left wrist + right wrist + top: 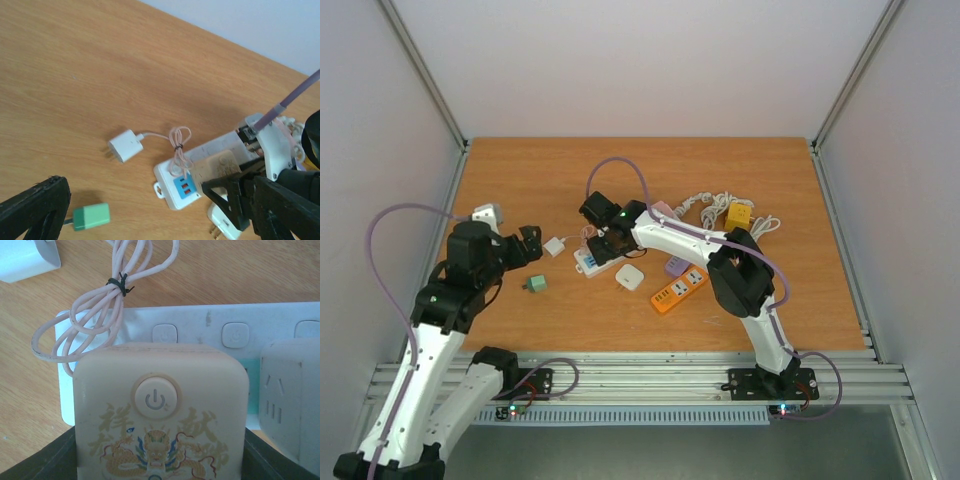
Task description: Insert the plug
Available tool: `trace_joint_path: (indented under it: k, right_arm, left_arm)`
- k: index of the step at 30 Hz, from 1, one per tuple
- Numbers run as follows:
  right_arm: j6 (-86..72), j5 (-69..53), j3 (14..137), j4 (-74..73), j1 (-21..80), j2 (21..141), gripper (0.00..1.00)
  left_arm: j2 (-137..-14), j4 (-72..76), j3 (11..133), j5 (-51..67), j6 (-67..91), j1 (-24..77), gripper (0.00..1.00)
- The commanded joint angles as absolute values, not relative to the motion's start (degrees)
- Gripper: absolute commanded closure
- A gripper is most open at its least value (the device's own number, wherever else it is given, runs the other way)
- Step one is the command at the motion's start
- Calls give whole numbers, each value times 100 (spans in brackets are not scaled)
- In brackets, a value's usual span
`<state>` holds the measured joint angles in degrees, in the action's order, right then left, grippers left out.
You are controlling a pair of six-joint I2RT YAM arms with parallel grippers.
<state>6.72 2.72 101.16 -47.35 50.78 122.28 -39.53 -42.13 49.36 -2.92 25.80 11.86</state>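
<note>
From the overhead camera I see the left tool point(527, 246) spread wide above the wooden surface point(520, 170) on the left side. A white charger point(555, 246) lies just beside it and a green plug point(536, 284) lies near. My right arm reaches in toward the middle, where the right tool point(600, 246) sits over the left end of the white power strip point(586, 262). An orange power strip point(678, 290) lies to the right of that and a yellow plug point(738, 213) farther back among white cords.

On the left wrist camera, the tool's two black fingers point(35, 206) stand far apart with nothing between them but the surface. The charger's pink cable point(179, 149), bundled and tied, drapes onto the end of the white strip. The beige cube plug point(220, 165) is over that strip, just behind its blue sockets point(183, 186).

On the right wrist camera, the right tool is pinching the beige cube plug by its two sides, a dark finger point(52, 462) pressed to each. Its face shows a power button and a dragon print. A second beige cube point(290, 400) sits on the strip just to the right. I cannot tell whether the held plug is seated in the strip or only above it.
</note>
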Motion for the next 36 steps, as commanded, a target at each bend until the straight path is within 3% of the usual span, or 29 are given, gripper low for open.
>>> trace_joint_path:
  k: [1,8,20,24,28,36]
  right_arm:
    - [424,333,9852,-5233,5001,12224,44]
    - [349,187,9592,-4793,4992,12141,48]
    - [210,154,9383,-4566,4992,11996,57]
    - [211,172,9399,-4571,4992,12008,58]
    - [198,238,9458,-4630,4987,12049,60]
    - [168,363,9598,-4786,4992,12069,60]
  left_arm:
    - [-4498,-3981,4926,658,3348,1155,3]
    - [-6440,-2480,4532,1597,4849,1151,27]
    - [-9250,-552,4919,2839,4804,1020,45]
    - [-9458,-381,4996,3086,4769,1019,49]
    - [-9545,-746,5087,2991,4611,1019,66]
    - [-9175,-1336,4978,1679,4373,1011,90]
